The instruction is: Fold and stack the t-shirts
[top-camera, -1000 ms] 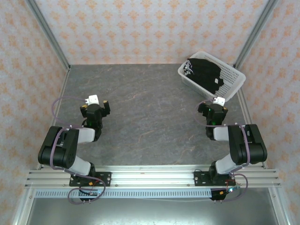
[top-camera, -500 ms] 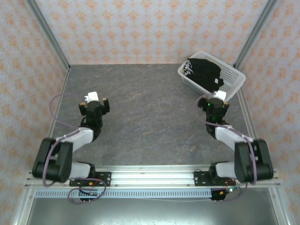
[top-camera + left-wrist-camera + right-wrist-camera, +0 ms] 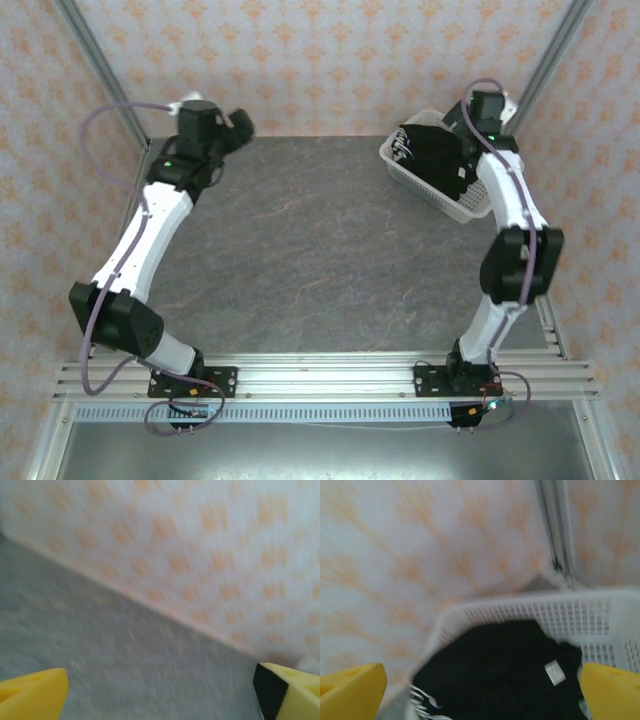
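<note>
A black t-shirt [image 3: 436,155] lies crumpled in a white slatted basket [image 3: 415,183] at the back right of the table. In the right wrist view the t-shirt [image 3: 505,670] shows a small white label and white lettering at its lower left, inside the basket [image 3: 520,605]. My right gripper [image 3: 470,118] hangs above the basket's far side. It is open [image 3: 480,690], and its yellow fingertips [image 3: 350,687] are wide apart with nothing between them. My left gripper [image 3: 235,125] is at the back left near the wall. It is open [image 3: 160,695] over bare table.
The grey marbled table [image 3: 300,250] spreads between the arms. Patterned walls [image 3: 330,60] close in the back and sides, with metal corner posts [image 3: 545,65]. The basket sits tight against the back right corner.
Both arms have stretched from near their bases to the far side. The left went to the back left wall, the right over the basket. Both wrist views are motion-blurred.
</note>
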Controlling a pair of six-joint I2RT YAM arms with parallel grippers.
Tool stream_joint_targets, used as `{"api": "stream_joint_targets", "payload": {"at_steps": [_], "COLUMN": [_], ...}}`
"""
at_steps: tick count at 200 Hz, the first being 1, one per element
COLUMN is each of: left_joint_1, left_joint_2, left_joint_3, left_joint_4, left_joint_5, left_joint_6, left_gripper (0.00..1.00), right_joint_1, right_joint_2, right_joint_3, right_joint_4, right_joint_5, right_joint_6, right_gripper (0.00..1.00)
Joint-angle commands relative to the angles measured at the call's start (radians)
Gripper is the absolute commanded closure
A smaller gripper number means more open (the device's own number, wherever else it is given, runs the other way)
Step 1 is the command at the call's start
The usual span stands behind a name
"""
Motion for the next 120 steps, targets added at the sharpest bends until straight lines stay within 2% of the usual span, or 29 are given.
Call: {"api": "stream_joint_targets", "payload": {"at_steps": [1,26,48,63,70,89,100,103,120], "left_joint_1": [-0.079,-0.153,-0.189,-0.194,-0.194,-0.195,-0.194,-0.194,-0.195], "left_joint_2": [-0.008,-0.032,-0.067,-0.099,-0.114,-0.145,-0.162,-0.167,-0.186], "left_joint_3": [0.032,-0.010,-0.055,-0.093,-0.104,-0.117,-0.125,-0.127,-0.142], "left_joint_4": [-0.152,-0.151,-0.169,-0.168,-0.171,-0.192,-0.198,-0.199,-0.205], "left_joint_5": [0.133,0.142,0.118,0.109,0.107,0.088,0.084,0.083,0.078], "left_joint_6": [-0.028,-0.039,-0.048,-0.059,-0.059,-0.062,-0.062,-0.062,-0.064], "left_gripper": [0.08,0.14,0.17,0.20,0.22,0.28,0.32,0.34,0.40], "right_joint_1": [-0.038,-0.050,-0.050,-0.050,-0.049,-0.050,-0.051,-0.051,-0.049], "right_joint_2": [0.158,0.364,0.512,0.559,0.562,0.520,0.459,0.437,0.295], "right_joint_3": [0.125,0.288,0.425,0.468,0.467,0.429,0.379,0.362,0.268], "right_joint_4": [-0.243,-0.308,-0.379,-0.384,-0.370,-0.309,-0.251,-0.229,-0.120], "right_joint_5": [-0.107,-0.177,-0.211,-0.223,-0.225,-0.209,-0.186,-0.178,-0.131], "right_joint_6": [0.018,0.010,0.015,0.022,0.027,0.033,0.036,0.036,0.034], "right_gripper": [0.00,0.04,0.15,0.25,0.34,0.79,0.97,1.00,1.00]}}
